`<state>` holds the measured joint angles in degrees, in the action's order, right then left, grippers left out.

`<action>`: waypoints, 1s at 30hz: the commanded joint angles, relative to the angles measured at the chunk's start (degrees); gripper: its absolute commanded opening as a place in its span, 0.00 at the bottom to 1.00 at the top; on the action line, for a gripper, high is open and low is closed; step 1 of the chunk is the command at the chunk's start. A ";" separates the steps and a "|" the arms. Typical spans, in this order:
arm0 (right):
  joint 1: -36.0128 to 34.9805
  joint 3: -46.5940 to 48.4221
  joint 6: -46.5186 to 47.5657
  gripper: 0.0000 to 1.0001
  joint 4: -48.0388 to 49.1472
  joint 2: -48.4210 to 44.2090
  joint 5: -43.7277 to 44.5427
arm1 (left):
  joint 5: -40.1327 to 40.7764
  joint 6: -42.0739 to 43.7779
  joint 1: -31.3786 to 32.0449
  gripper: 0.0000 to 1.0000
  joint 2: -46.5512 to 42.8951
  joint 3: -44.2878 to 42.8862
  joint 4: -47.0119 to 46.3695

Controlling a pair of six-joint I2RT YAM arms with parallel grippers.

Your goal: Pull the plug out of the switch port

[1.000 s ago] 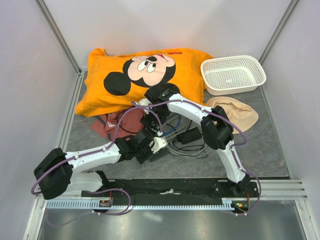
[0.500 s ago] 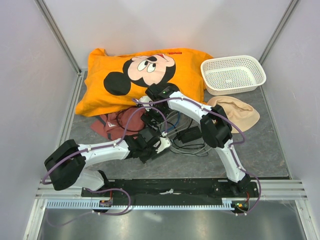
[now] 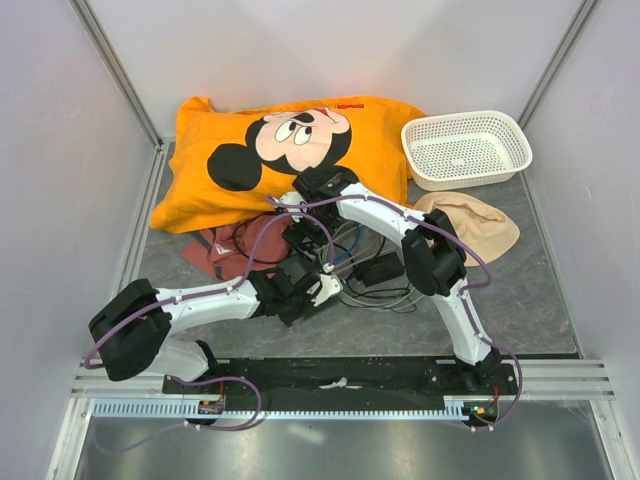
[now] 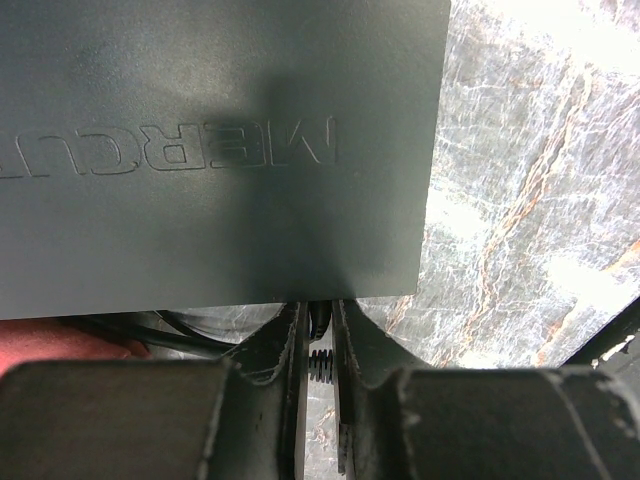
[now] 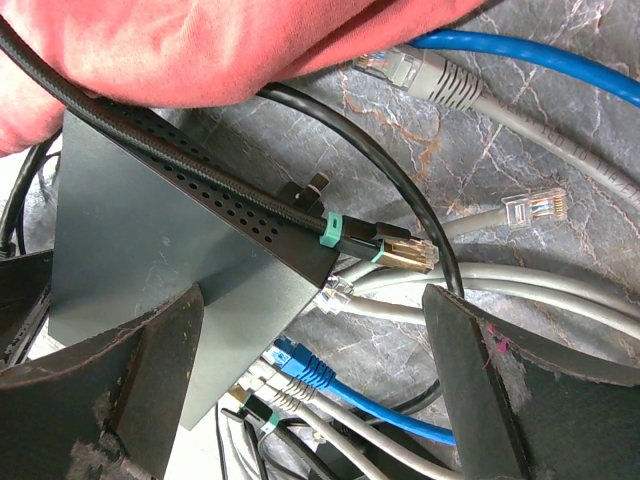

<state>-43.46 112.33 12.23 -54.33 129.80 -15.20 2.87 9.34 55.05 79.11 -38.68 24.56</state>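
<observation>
The plug point(image 4: 320, 330), small, black and round with a ribbed collar, sits at the 6 o'clock edge of a flat dark grey rectangular box point(image 4: 200, 220) in the left wrist view. The switch port it enters is hidden under the box's rim. Embossed lettering runs across the box's top.

The left gripper point(image 4: 318, 312) is nearly closed. Its two dark fingers point(image 4: 292, 370) pinch the plug from 9 and 3 o'clock, with only the plug's width between them. A grey marbled tabletop point(image 4: 530, 200) shows at 3 o'clock of the box.

The right gripper point(image 5: 310, 325) is spread wide and holds nothing. It hangs over the box's perforated side, which lies at 9 o'clock in its own view. A black braided cable point(image 5: 180, 165) with a green band and a gold-coloured tip lies along that side, its tip pointing to 3 o'clock. Grey network cables point(image 5: 520, 120) with clear plugs lie loose at 1 to 3 o'clock. A blue-plugged cable point(image 5: 310, 370) lies at 6 o'clock, and I cannot tell whether it is seated. A red cloth point(image 5: 200, 50) drapes in at 12 o'clock.

From above, both arms meet over the cable tangle at the centre. An orange cartoon-mouse cloth point(image 3: 290, 150) lies at 12 o'clock, a white plastic basket point(image 3: 466, 150) at 2 o'clock and a beige cloth point(image 3: 480, 225) at 3 o'clock.
</observation>
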 commanded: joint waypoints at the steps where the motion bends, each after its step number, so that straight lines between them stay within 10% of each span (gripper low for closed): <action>1: 0.31 -2.99 0.16 0.98 3.17 -0.33 3.95 | -0.85 2.33 0.33 0.02 -2.55 -1.23 -4.26; 30: 2.33 -4.05 0.51 0.98 3.35 0.90 8.17 | -1.55 10.49 0.41 0.02 -1.85 -0.80 1.90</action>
<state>-42.41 110.04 11.14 -53.19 128.79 -16.49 1.48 15.94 55.05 77.23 -38.37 26.06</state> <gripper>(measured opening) 0.982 0.174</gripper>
